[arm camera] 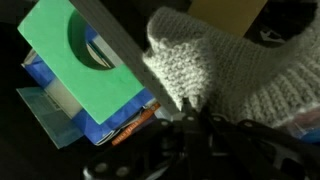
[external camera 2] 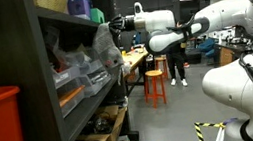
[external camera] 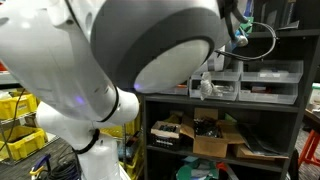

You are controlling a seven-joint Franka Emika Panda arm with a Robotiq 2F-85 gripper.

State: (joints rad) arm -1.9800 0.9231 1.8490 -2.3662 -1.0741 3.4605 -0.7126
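In the wrist view, the dark hand sits at lower centre, just below a grey knitted cloth and right of a green cardboard box. It is nearly shut.

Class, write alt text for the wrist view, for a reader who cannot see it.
A pale grey knitted cloth fills the upper right, close to the camera. To its left a green box with a round cut-out lies on a blue box; the bottom is too dark to make out.
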